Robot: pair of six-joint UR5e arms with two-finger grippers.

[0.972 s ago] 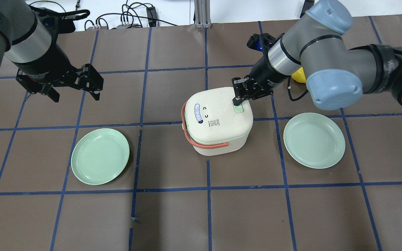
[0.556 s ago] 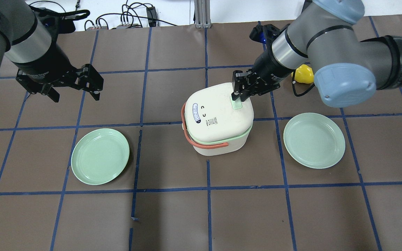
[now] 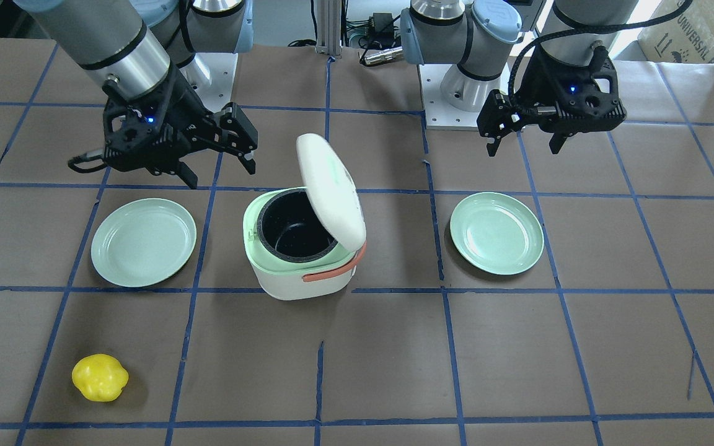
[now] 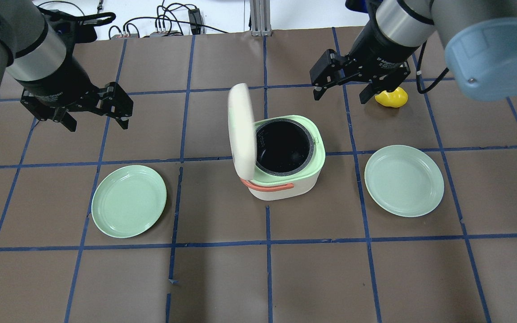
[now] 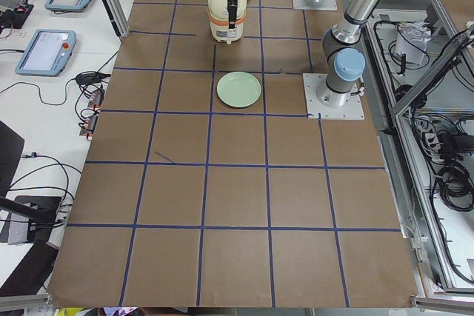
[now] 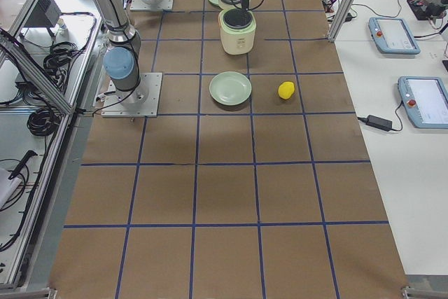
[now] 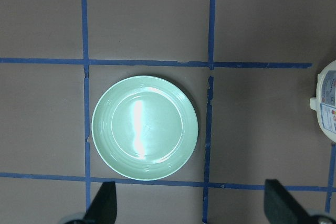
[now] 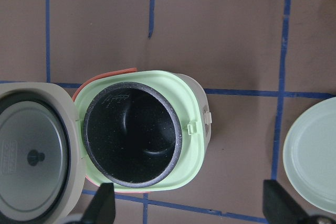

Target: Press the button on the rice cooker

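The white rice cooker (image 4: 281,188) stands mid-table with its lid (image 4: 240,130) swung up and open to the left, baring the black inner pot (image 4: 283,146). It also shows in the front view (image 3: 298,282) and from above in the right wrist view (image 8: 181,93). The pale green button (image 3: 333,163) sits on the raised lid's outer face. My right gripper (image 4: 340,96) is open and empty. It hovers above the table behind and to the right of the cooker, clear of it. My left gripper (image 4: 97,123) is open and empty, far left, above the left plate (image 7: 145,127).
Two light green plates lie on either side of the cooker, the left one (image 4: 129,201) and the right one (image 4: 404,180). A yellow fruit-like object (image 4: 391,98) lies on the table just right of my right gripper. Blue tape lines grid the brown table.
My right gripper has risen off the lid's button and pulled back to the far side, opening as it went. The lid has sprung open. The left arm has not moved.
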